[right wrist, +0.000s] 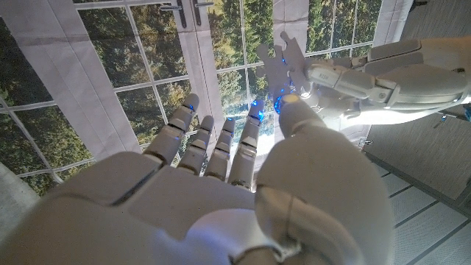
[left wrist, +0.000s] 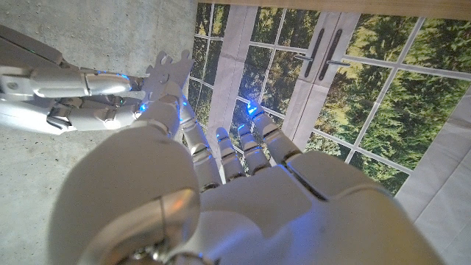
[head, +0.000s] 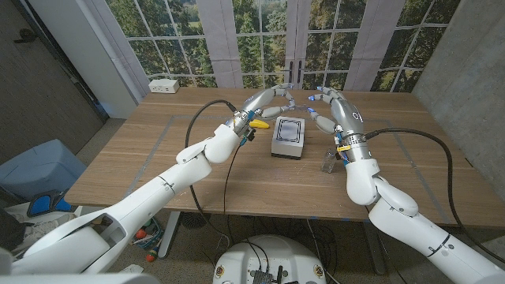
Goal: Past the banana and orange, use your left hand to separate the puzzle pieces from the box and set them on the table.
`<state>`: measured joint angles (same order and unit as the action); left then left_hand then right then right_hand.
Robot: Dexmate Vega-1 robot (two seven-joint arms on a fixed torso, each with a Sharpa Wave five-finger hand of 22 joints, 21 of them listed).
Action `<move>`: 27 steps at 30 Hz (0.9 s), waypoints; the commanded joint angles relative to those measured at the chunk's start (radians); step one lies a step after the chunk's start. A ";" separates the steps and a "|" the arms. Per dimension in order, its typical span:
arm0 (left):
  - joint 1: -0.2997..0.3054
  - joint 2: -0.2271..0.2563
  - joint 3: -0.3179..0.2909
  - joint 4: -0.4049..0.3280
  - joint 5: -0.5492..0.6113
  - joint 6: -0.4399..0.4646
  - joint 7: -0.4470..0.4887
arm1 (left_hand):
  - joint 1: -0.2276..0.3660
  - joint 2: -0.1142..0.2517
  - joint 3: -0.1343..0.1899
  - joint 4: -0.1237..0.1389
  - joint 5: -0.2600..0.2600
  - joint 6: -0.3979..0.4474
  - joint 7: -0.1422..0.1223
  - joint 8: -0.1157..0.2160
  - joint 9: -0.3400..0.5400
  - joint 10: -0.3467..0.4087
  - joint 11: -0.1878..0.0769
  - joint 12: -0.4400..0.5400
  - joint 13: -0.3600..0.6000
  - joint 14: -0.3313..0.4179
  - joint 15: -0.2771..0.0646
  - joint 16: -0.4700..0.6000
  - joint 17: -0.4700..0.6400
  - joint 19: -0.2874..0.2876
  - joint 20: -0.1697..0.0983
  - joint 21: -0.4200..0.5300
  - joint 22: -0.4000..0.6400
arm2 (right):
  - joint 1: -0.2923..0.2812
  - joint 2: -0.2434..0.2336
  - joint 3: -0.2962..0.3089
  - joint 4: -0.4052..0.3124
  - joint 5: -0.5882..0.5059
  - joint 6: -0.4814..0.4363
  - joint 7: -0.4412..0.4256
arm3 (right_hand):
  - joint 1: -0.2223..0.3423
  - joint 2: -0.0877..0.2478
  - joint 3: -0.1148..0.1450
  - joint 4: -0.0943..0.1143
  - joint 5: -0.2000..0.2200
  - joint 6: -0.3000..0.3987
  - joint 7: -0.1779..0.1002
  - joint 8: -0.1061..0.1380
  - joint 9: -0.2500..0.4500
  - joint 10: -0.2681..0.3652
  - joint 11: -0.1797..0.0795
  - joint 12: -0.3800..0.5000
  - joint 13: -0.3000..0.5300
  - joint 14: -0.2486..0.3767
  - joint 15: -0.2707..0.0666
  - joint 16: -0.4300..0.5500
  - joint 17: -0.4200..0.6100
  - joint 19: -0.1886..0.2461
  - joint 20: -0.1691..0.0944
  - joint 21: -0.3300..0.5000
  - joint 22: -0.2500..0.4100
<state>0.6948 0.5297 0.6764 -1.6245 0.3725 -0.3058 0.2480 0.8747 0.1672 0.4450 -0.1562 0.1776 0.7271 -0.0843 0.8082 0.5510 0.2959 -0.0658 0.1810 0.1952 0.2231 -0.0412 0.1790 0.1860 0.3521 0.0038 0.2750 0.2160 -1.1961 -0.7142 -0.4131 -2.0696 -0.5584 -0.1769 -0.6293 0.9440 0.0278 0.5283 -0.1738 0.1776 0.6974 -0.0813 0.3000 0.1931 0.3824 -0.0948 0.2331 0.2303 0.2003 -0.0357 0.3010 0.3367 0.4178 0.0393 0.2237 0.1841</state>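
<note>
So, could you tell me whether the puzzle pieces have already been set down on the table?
No, the puzzle pieces are held up in the air between the fingertips of the left hand, against the window.

We see both white, jointed arms reaching forward over the table from the bottom corners, their hands raised and meeting near the far middle. The left hand point(head: 264, 101) stretches its fingers toward the right, and in its wrist view its thumb and a finger pinch a pale jigsaw-shaped puzzle piece point(left wrist: 168, 73). The right hand point(head: 330, 105) faces it, fingers curved inward — its fingertips point(left wrist: 110, 83) reach toward the same piece from the other side. Blue lights glow at the fingers of both hands. The wrists are lifted off the tabletop — forearms angled upward.
</note>
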 commanded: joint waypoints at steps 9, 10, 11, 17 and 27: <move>0.001 0.008 -0.004 -0.016 -0.029 -0.014 -0.042 | -0.010 0.003 0.004 0.003 0.002 0.030 -0.020 0.004 0.011 0.000 -0.002 0.007 0.002 -0.003 -0.065 0.009 0.003 -0.006 0.000 0.002 0.002 | 0.018 -0.003 -0.017 0.005 -0.004 -0.002 0.018 | 0.033 0.002 -0.006 -0.002 0.001 0.053 -0.012 0.015 0.004 0.020 -0.012 0.008 0.007 0.005 -0.073 0.010 0.011 0.007 -0.012 0.003 0.002; 0.003 0.007 -0.005 -0.017 -0.028 -0.016 -0.040 | -0.010 0.003 0.004 0.002 0.002 0.031 -0.020 0.005 0.010 0.000 -0.003 0.008 0.002 -0.003 -0.065 0.009 0.003 -0.007 0.000 0.002 0.002 | 0.018 0.000 -0.018 0.006 -0.007 -0.005 0.015 | 0.034 0.003 -0.007 -0.001 0.001 0.055 -0.012 0.016 0.004 0.021 -0.012 0.008 0.007 0.005 -0.073 0.010 0.012 0.007 -0.013 0.003 0.002; 0.003 0.008 -0.005 -0.019 -0.031 -0.015 -0.044 | -0.010 0.003 0.004 0.002 0.002 0.031 -0.019 0.005 0.010 0.000 -0.003 0.008 0.002 -0.003 -0.066 0.010 0.003 -0.006 0.000 0.002 0.002 | 0.019 0.000 -0.019 0.008 -0.010 -0.007 0.012 | 0.036 0.005 -0.007 -0.001 0.002 0.057 -0.013 0.016 0.004 0.021 -0.015 0.008 0.007 0.005 -0.075 0.011 0.012 0.006 -0.015 0.002 0.002; 0.010 0.011 -0.009 -0.026 -0.030 -0.019 -0.045 | -0.010 0.003 0.003 0.001 0.002 0.032 -0.019 0.004 0.007 0.001 -0.003 0.009 0.001 -0.003 -0.066 0.011 0.003 -0.006 0.000 0.003 0.002 | 0.020 0.006 -0.021 0.017 -0.019 -0.006 -0.009 | 0.056 0.040 -0.015 0.006 0.007 0.139 -0.020 0.041 0.008 0.042 -0.029 0.014 0.012 0.009 -0.088 0.025 0.026 0.010 -0.030 0.004 0.003; 0.017 0.013 -0.014 -0.034 -0.027 -0.028 -0.044 | -0.008 0.004 0.002 -0.001 0.003 0.031 -0.019 0.006 0.007 0.002 -0.007 0.011 0.001 -0.003 -0.066 0.012 0.002 -0.006 -0.001 0.005 0.001 | 0.016 0.014 -0.020 0.028 -0.025 -0.002 -0.042 | 0.072 0.061 -0.058 0.009 0.008 0.282 0.005 0.106 0.028 0.116 -0.056 0.036 0.023 0.032 -0.116 0.061 0.051 0.026 -0.043 0.011 0.004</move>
<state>0.7028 0.5393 0.6687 -1.6480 0.3451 -0.3258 0.2070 0.8721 0.1697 0.4476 -0.1589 0.1767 0.7273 -0.0841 0.8064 0.5511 0.2961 -0.0659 0.1851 0.1954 0.2232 -0.0412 0.1819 0.1861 0.3487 0.0072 0.2750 0.2160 -1.1787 -0.7079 -0.4321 -2.0524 -0.5756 -0.1825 -0.6382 1.0135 0.0768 0.4779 -0.1652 0.1817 0.9548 -0.0801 0.3914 0.2133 0.4772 -0.1462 0.2597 0.2484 0.2203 -0.0373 0.3516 0.3812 0.4362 0.0027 0.2297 0.1839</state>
